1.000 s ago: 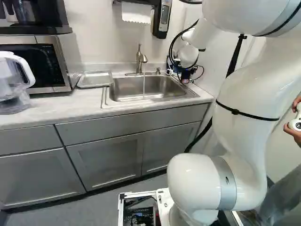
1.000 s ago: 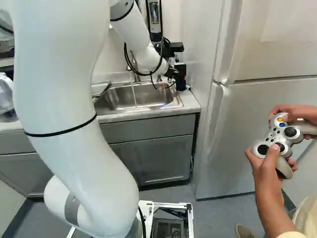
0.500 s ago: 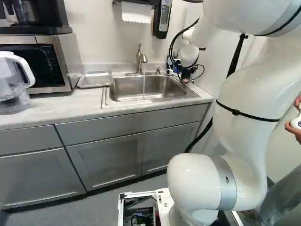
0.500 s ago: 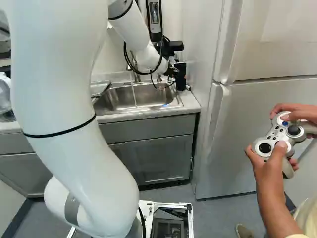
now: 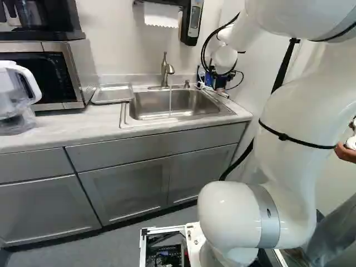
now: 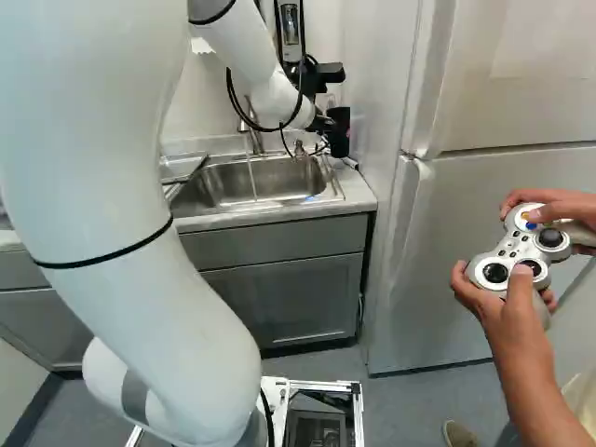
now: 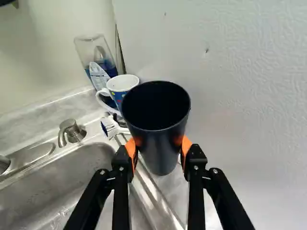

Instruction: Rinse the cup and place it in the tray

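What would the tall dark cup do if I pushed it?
The cup might tip easily: it looks tall, narrower at its base. It's probably stiff: the orange pads don't dent it. Toppled, its round side could roll.

The cup (image 7: 160,153) is plain blue-black. At 4 and 8 o'clock from it, the black pincer (image 6: 325,124) shows orange pads (image 7: 131,149). At 10 o'clock, the white mug (image 7: 112,88) bears multicoloured marks on blue. The surface (image 5: 72,125) is pale, mottled grey.
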